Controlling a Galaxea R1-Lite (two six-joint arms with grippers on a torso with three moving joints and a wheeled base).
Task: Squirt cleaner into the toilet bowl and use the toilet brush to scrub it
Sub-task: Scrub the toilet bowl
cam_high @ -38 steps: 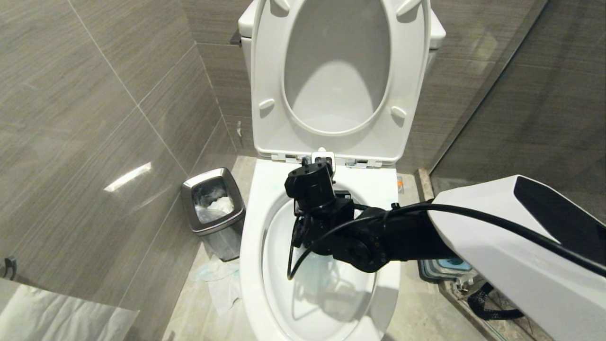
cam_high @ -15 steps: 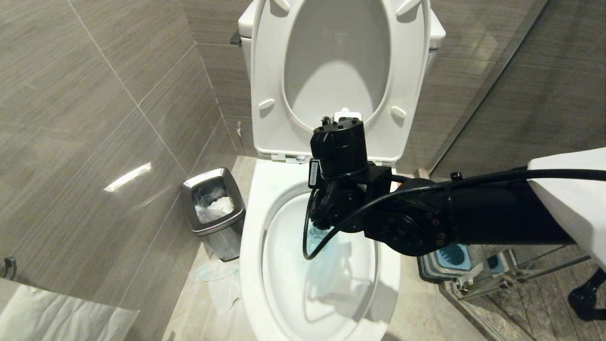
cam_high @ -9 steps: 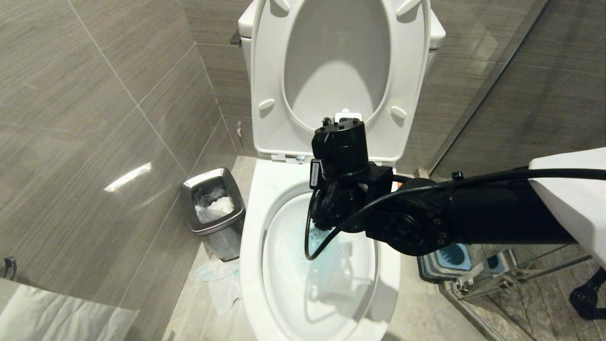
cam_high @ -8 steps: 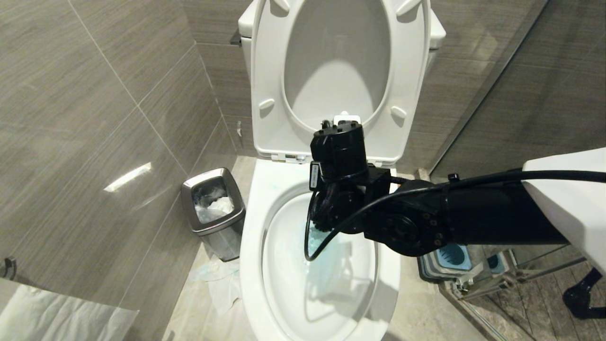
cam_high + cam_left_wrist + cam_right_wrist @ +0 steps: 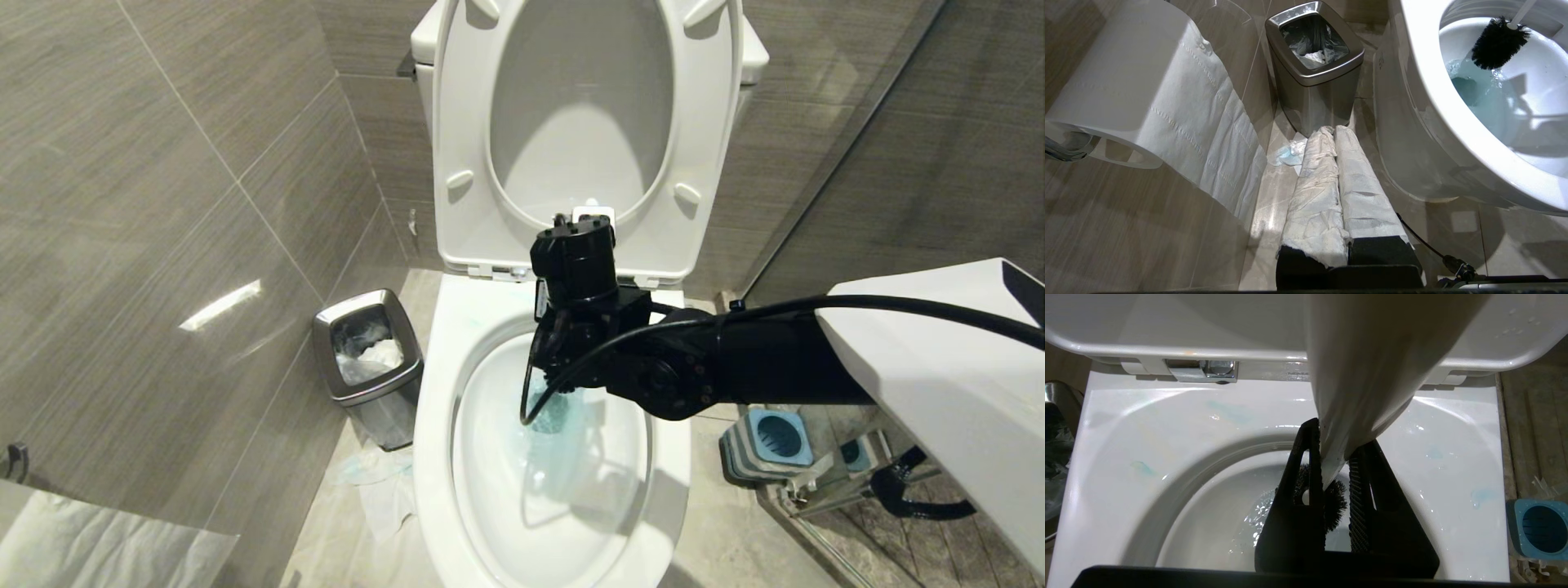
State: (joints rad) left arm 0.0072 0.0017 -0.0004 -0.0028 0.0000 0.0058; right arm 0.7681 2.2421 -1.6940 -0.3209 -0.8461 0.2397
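Toilet brush (image 5: pixel 1497 43): slim white glossy handle, black bristle head, inside toilet bowl (image 5: pixel 441 392) near back of basin, just above blue-tinted water. Right gripper (image 5: pixel 1336 455) over bowl's rear rim, ribbed black fingers pinching brush handle. Bowl: glossy white ceramic, oval basin, seat and lid raised; no legible writing. Left gripper (image 5: pixel 1337 134) low beside bowl, tissue-wrapped fingers pressed together. Square brushed-steel waste bin (image 5: pixel 367 367) at bowl's left. Blue-topped brush holder (image 5: pixel 767 445) at right. Paper roll (image 5: pixel 1147 94), perforated, on wall.

Tiled bathroom: toilet bowl (image 5: pixel 433 457), waste bin (image 5: pixel 367 367), paper roll (image 5: pixel 1147 94).
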